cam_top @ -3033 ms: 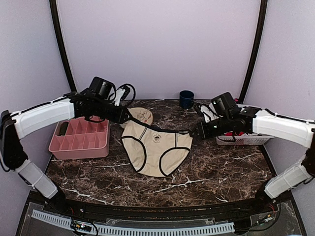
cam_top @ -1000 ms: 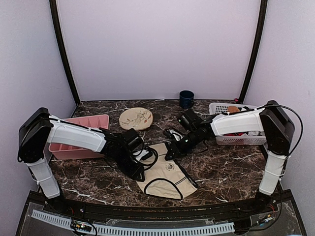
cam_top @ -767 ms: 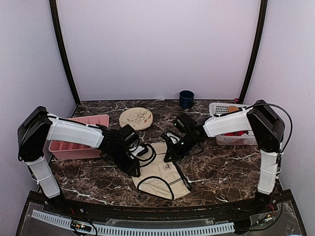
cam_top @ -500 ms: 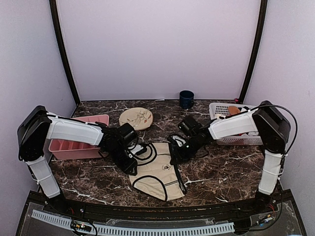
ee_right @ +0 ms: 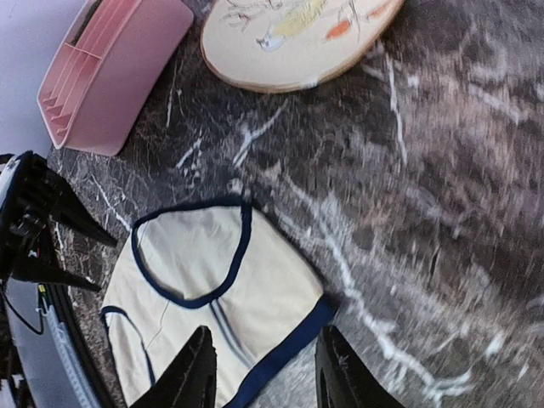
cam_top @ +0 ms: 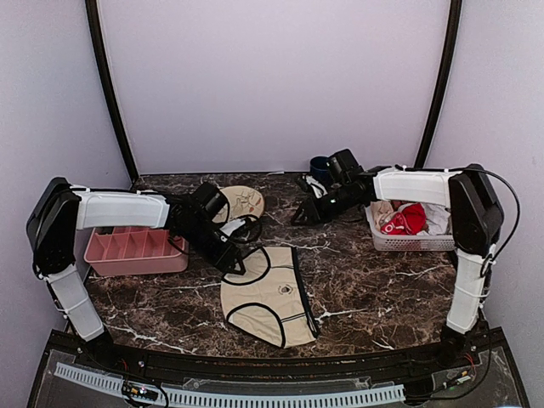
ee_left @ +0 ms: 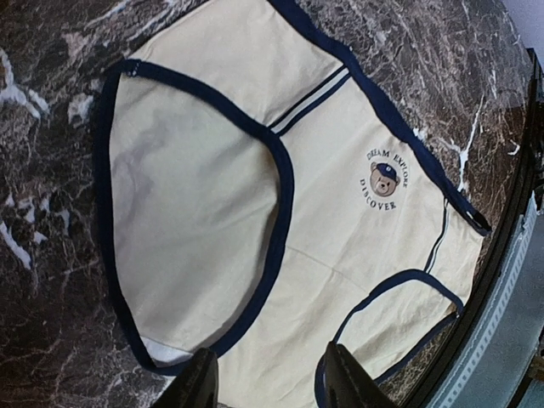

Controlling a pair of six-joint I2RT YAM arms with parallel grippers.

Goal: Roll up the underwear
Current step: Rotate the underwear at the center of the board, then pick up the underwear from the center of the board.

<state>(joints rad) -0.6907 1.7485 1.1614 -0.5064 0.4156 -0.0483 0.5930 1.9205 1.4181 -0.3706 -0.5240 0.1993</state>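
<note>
Lying flat and unrolled, the underwear [cam_top: 270, 296] rests on the marble table [cam_top: 382, 289] near the middle of its front edge, with the bear print facing up. My left gripper [cam_top: 238, 262] hangs at the garment's far left corner, jaws parted with nothing between them. My right gripper [cam_top: 301, 215] stands well apart toward the far edge, likewise parted and empty. A patterned plate [cam_top: 242, 202] and a pink divided tray [cam_top: 136, 248] sit to the left. A white basket [cam_top: 416, 240] holding a red garment [cam_top: 406, 219] sits to the right.
</note>
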